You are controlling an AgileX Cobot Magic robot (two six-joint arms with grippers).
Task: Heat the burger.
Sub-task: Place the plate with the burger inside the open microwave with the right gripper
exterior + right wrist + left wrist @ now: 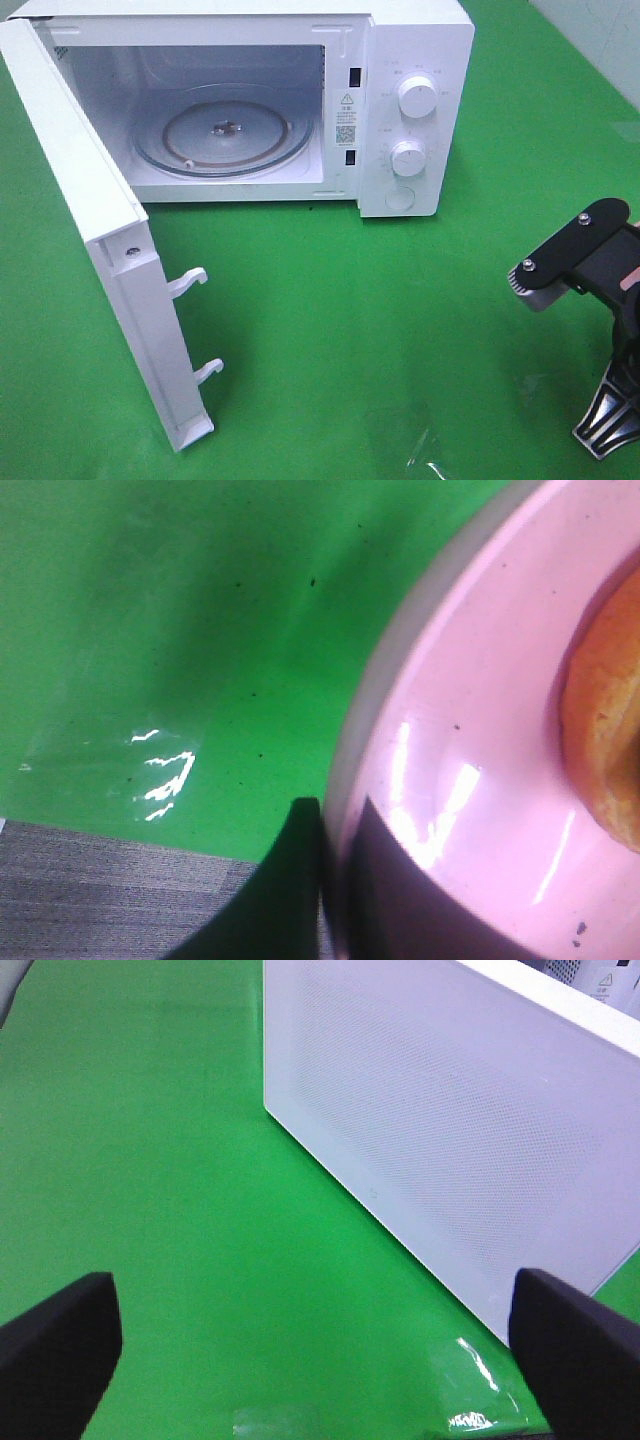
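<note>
You had a bright green mat (400,320) spread across the whole tabletop, smooth and slightly shiny. Light struck small white glints (165,775) on it near its front edge, where a patch of clear film (430,462) lay flat on the green. Soft dark shadows fell across parts of the mat. Past its edge, in the right wrist view, you saw a grey floor (100,890), streaked like carpet. At the far right corner of the high view a pale tiled surface (600,40) showed; wall or floor, you could not tell.
</note>
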